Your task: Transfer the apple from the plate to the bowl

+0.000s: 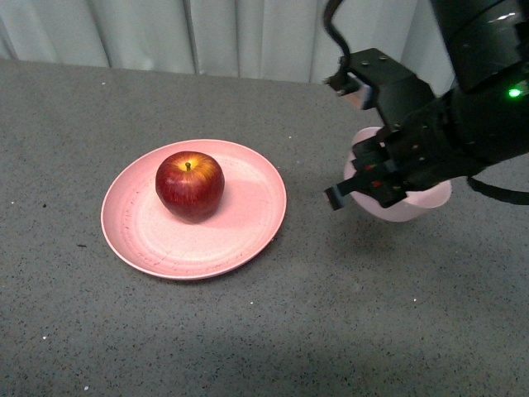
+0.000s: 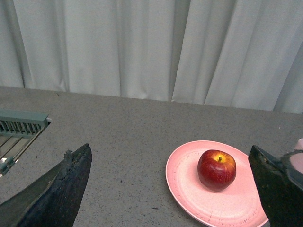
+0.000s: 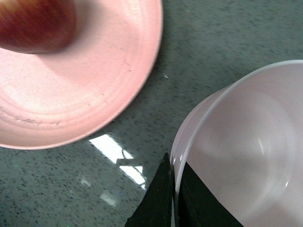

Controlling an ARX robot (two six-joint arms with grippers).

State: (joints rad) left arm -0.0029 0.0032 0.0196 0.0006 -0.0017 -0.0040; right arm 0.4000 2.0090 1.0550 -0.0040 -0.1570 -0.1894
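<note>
The apple [image 1: 189,184], dark red with a yellowish patch around its stem, is pictured upright on the plate [image 1: 240,231], set toward the plate's far left part and clear of the rim. Nothing is seen touching the fruit. The salmon-pink plate is laid flat on a grey speckled table [image 1: 331,314].

To the robot's right of the plate, across a strip of bare tabletop, the bowl [image 1: 421,203] is seen partly hidden behind the right gripper [image 1: 351,186]. In the right wrist view, the bowl's whitish inside is shown with nothing in it, and the gripper's two dark fingers [image 3: 154,201] are drawn close together on either side of the bowl's rim, one outside the wall and one inside, so that the rim appears pinched between them.

The left gripper [image 2: 169,148] is shown only in its own wrist view, held above the table on the near left of the plate, its fingers [image 2: 71,184] spread wide with nothing between them. A grey-green slatted rack [image 2: 21,124] is glimpsed at the edge of that view, and the scene is backed by a pale pleated curtain [image 2: 142,47].
</note>
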